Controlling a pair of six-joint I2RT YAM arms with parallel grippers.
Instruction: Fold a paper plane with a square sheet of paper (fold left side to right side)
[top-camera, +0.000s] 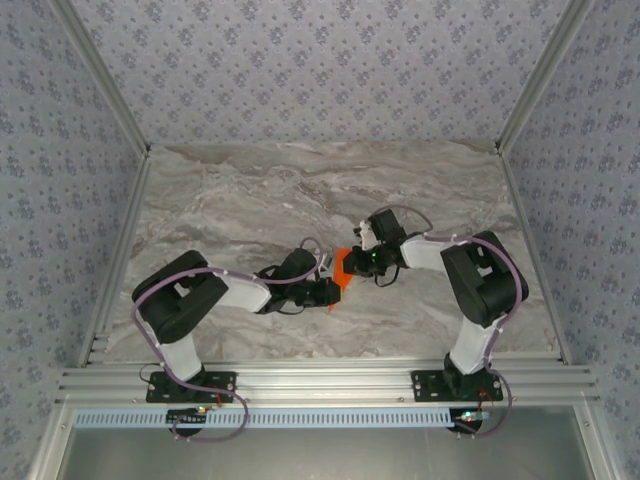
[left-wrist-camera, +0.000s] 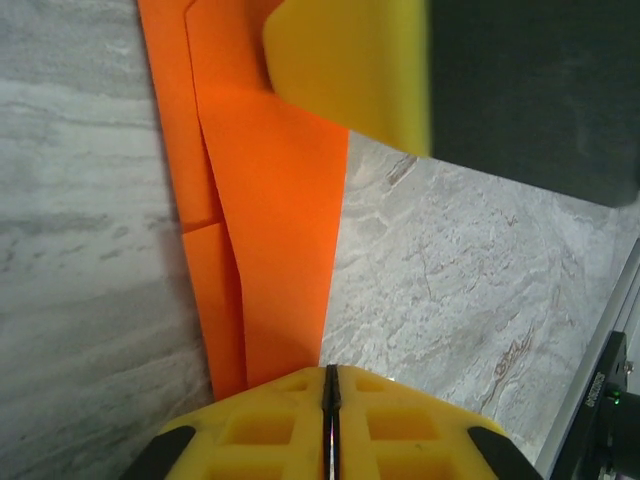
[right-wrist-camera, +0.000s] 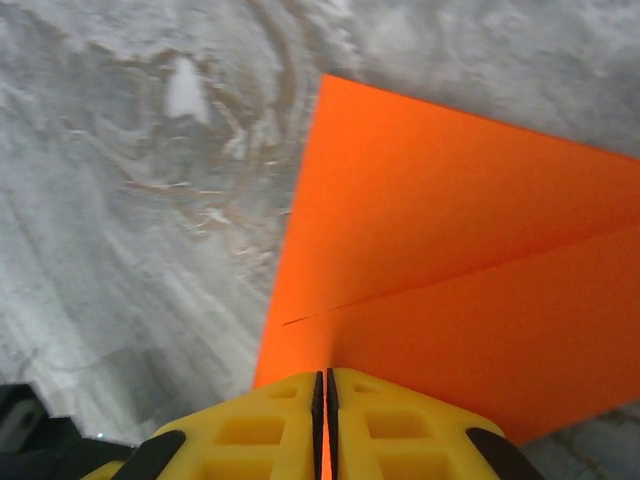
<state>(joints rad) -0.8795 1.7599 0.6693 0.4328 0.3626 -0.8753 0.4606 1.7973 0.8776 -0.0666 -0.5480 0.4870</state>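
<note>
The left fingers (left-wrist-camera: 400, 405) were pressed together along a thin dark seam, and the near edge of the square sheet of paper (left-wrist-camera: 270, 230) ran into that seam, so they were judged clamped on it. The right fingers (right-wrist-camera: 260, 410) were likewise closed, with the orange paper entering between them at its near corner. In the left wrist view, one yellow pad of the right fingers lay over the far end of the sheet.

The sheet was no longer a flat square. Overlapping flaps and a straight crease showed on its surface, giving a narrower, pointed shape. In the top view it sat between the two fingertip sets at the middle of the marble tabletop (top-camera: 220, 200), with the arms meeting over it from either side. Whether the sheet rested on the tabletop or was held slightly clear of it could not be determined.

The step in hand was judged to be the left-to-right fold, with each end secured. The next move would call for one side to hold its end fixed as an anchor. The other side should carry its edge across, align it with the opposite edge, and press the crease flat without tearing the thin paper.
</note>
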